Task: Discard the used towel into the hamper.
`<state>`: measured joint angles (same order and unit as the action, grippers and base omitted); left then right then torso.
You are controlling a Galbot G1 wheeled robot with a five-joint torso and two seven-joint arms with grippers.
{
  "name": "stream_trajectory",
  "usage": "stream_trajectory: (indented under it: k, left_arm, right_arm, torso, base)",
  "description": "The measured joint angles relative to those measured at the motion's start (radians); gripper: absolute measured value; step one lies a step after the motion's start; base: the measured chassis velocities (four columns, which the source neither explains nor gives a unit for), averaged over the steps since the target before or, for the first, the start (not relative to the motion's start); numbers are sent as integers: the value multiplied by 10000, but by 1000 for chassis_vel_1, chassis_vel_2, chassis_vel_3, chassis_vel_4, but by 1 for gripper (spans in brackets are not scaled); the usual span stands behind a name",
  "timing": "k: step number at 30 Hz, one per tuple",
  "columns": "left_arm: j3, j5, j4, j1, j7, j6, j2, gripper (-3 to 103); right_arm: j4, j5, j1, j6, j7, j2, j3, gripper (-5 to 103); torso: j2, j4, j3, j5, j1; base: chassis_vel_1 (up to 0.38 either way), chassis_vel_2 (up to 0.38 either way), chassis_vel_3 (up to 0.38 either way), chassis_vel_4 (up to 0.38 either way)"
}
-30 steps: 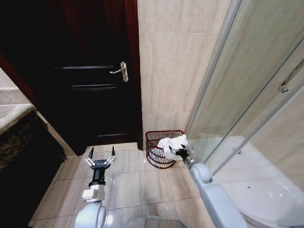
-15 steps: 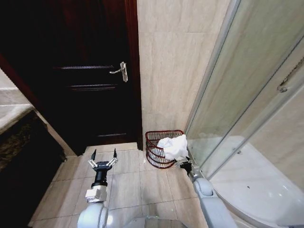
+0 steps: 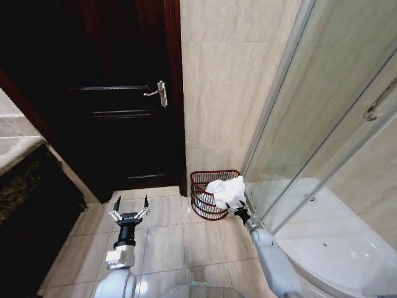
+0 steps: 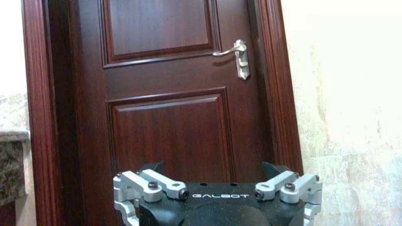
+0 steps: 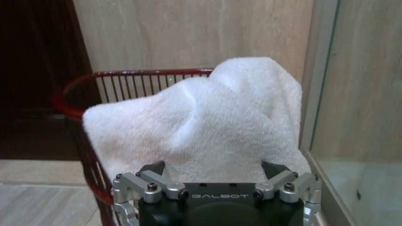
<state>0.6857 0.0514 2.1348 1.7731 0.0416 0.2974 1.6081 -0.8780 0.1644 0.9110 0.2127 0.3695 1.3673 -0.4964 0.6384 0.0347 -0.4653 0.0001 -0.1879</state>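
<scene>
The hamper (image 3: pixel 203 184) is a small dark red wire basket on the floor, in the corner between the tiled wall and the shower glass. The white towel (image 3: pixel 226 191) lies draped over the hamper's right-hand rim, part inside and part hanging outside. My right gripper (image 3: pixel 238 212) sits just below and in front of the towel, open and holding nothing. In the right wrist view the towel (image 5: pixel 207 122) bulges over the red rim (image 5: pixel 125 75) right ahead of the jaws. My left gripper (image 3: pixel 131 202) hovers open over the floor tiles, facing the door.
A dark wooden door (image 3: pixel 118 112) with a metal lever handle (image 3: pixel 160 93) stands left of the hamper. The shower enclosure glass (image 3: pixel 310 124) and its white tray (image 3: pixel 335 248) close off the right side. A dark stone counter (image 3: pixel 25 186) runs along the left.
My right gripper moved away from the towel and drew back lower. The towel now rests on the hamper's rim by itself. The left gripper barely shifted.
</scene>
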Motion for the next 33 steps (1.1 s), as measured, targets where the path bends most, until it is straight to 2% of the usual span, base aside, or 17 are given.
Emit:
stream_trajectory:
  k: [10, 13, 14, 17, 18, 19, 22, 23, 26, 29, 30, 33]
  left_arm:
    - [10, 41, 87, 46, 6, -41, 0, 100]
    - [-1, 80, 26, 27, 11, -41, 0, 100]
    - [-1, 80, 26, 27, 11, -41, 0, 100]
    - [-32, 132, 23, 5, 11, -23, 0, 100]
    - [-32, 132, 23, 5, 11, -23, 0, 100]
    - [-34, 131, 72, 5, 11, -23, 0, 100]
    - [-27, 112, 149, 17, 11, -24, 0, 100]
    - [-13, 77, 177, 21, 12, -26, 0, 100]
    - [-3, 56, 177, 22, 19, -26, 0, 100]
    - [-17, 40, 103, 15, 26, 21, 1, 100]
    - [-17, 40, 103, 15, 26, 21, 1, 100]
    - [-35, 38, 34, 6, 26, 126, 0, 100]
  right_arm:
    - [172, 15, -424, -207, 126, -13, 118, 101]
    - [24, 31, -384, -330, 280, -98, 139, 90]
    - [24, 31, -384, -330, 280, -98, 139, 90]
    - [76, 31, -375, -334, 297, -139, 157, 73]
    - [76, 31, -375, -334, 297, -139, 157, 73]
    - [71, 32, -361, -334, 291, -125, 157, 68]
    - [-12, 28, -302, -337, 275, -99, 157, 62]
    - [-144, 17, -238, -368, 247, -76, 152, 51]
    - [-321, -16, -140, -392, 154, -58, 140, 46]
    - [-934, -98, 265, -486, -46, -85, 114, 30]
    - [-934, -98, 265, -486, -46, -85, 114, 30]
    - [-1633, -194, 712, -540, -545, -204, 205, 19]
  torso:
    - [0, 0, 0, -1, 0]
    - [0, -2, 0, -3, 0]
    - [0, -2, 0, -3, 0]
    - [0, -3, 1, -4, 0]
    - [0, -3, 1, -4, 0]
    - [0, -2, 0, -3, 0]
    - [0, -2, 0, 1, 0]
    - [0, -1, 0, -1, 0]
    - [0, 0, 0, 0, 0]
    - [0, 0, 1, -1, 0]
    - [0, 0, 1, -1, 0]
    - [0, -3, 1, -1, 0]
  base:
    - [0, 0, 0, 0]
    - [0, 0, 0, 0]
    - [0, 0, 0, 0]
    - [0, 0, 0, 0]
    - [0, 0, 0, 0]
    - [0, 0, 0, 0]
    - [0, 0, 0, 0]
    - [0, 0, 0, 0]
    - [0, 0, 0, 0]
    - [0, 0, 0, 0]
    - [0, 0, 0, 0]
    - [0, 0, 0, 0]
